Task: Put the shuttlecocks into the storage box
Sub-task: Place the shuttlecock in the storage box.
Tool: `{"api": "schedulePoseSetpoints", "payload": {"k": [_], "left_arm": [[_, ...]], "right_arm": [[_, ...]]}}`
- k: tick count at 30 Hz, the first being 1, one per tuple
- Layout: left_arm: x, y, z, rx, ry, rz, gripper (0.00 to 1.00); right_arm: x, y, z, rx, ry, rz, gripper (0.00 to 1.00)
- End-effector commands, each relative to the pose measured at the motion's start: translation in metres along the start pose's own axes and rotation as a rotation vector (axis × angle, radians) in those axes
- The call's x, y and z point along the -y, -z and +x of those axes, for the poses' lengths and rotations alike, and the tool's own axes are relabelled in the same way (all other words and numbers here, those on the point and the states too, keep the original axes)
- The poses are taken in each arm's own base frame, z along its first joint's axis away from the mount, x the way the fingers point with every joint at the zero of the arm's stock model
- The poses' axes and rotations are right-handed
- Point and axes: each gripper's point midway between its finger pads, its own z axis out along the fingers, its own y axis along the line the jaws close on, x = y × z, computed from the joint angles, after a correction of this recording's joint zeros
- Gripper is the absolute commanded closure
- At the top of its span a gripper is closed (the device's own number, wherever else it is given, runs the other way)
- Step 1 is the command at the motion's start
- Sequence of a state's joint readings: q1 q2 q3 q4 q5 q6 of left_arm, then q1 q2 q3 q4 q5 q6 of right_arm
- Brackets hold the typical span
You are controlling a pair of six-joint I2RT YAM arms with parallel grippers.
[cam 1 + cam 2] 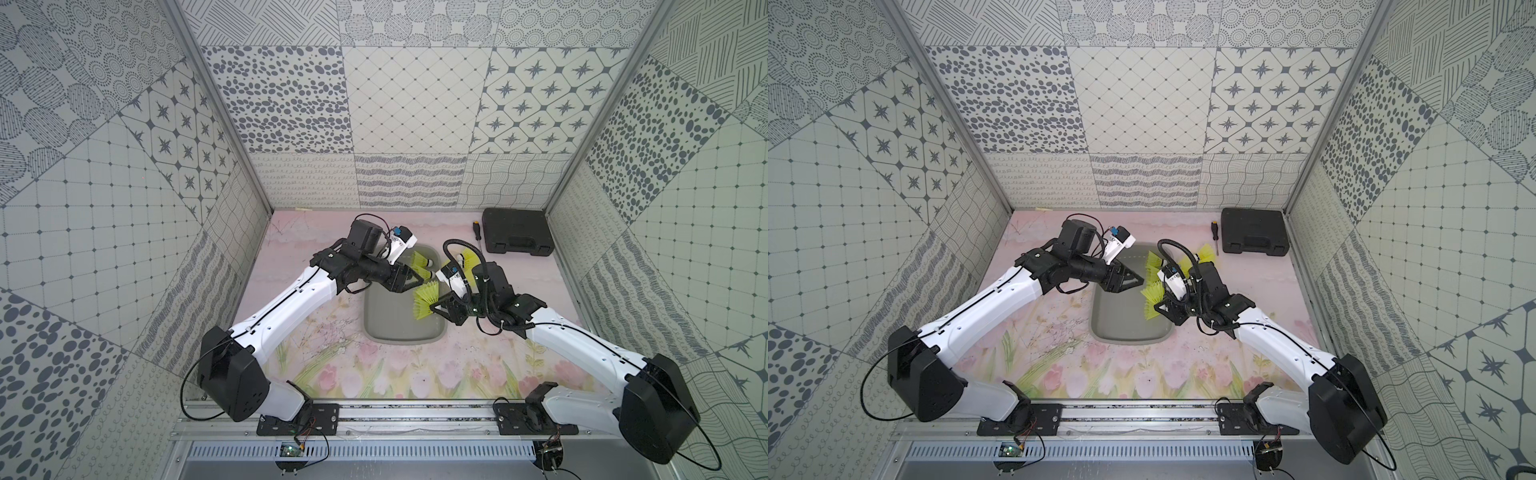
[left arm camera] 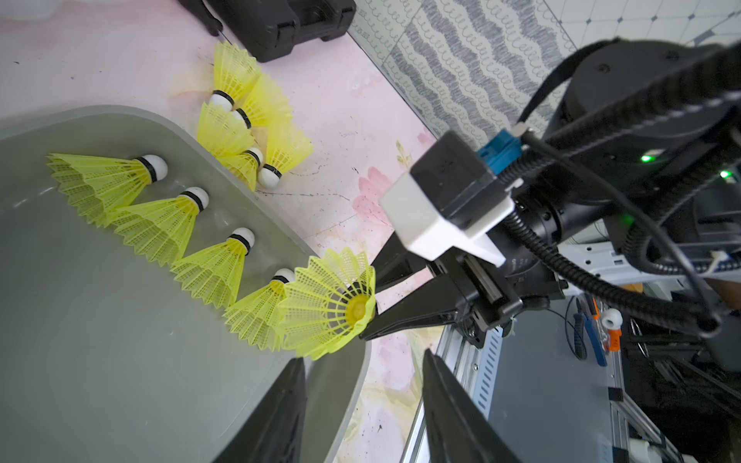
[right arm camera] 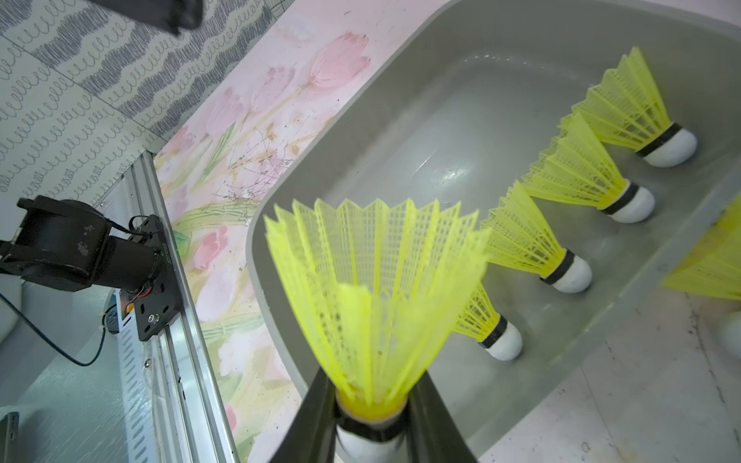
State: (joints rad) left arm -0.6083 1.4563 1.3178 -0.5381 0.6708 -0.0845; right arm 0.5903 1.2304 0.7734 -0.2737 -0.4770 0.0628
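The right gripper (image 3: 373, 425) is clamping the white tip of one shuttlecock (image 3: 373, 288) over the storage box (image 3: 345, 152) edge, while the left gripper (image 2: 363, 356) is hanging with jaws apart and empty, four shuttlecocks (image 2: 216, 268) lying in a row inside the box and others (image 2: 240, 128) lying on the table (image 2: 341, 100) just beside it

Four shuttlecocks (image 2: 160, 228) line the storage box (image 2: 100, 340); right hand (image 2: 368, 300) grips another shuttlecock (image 2: 320, 308).

The shuttlecocks (image 3: 581, 176) are netted plastic; the storage box (image 3: 421, 132) is smooth, faintly glossy plastic.
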Motion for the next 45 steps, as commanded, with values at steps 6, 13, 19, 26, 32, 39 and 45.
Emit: {"api": "schedulePoseSetpoints", "payload": {"k": [6,13,19,26,32,39,45], "left_arm": [[0.014,-0.005,0.029,-0.171,-0.097,0.072,0.5],[0.013,-0.011,0.035,-0.207,-0.088,0.085,0.49],[0.016,-0.018,0.04,-0.245,-0.073,0.116,0.53],[0.014,-0.023,0.043,-0.273,-0.052,0.131,0.61],[0.013,-0.026,0.045,-0.287,-0.041,0.135,0.68],[0.014,-0.029,0.045,-0.289,-0.026,0.151,0.93],[0.009,-0.035,0.03,-0.219,0.043,0.118,1.0]], "right_arm": [[-0.021,-0.002,-0.018,0.024,0.056,-0.074,0.77],[-0.026,-0.002,-0.017,0.021,0.057,-0.098,0.77],[-0.028,-0.002,-0.017,0.02,0.06,-0.105,0.76],[-0.029,-0.003,-0.016,0.013,0.063,-0.109,0.76],[-0.028,-0.004,-0.013,0.006,0.06,-0.105,0.76],[-0.027,-0.003,-0.014,0.009,0.061,-0.093,0.73],[-0.016,-0.001,-0.014,0.038,0.058,-0.027,0.47]]}}
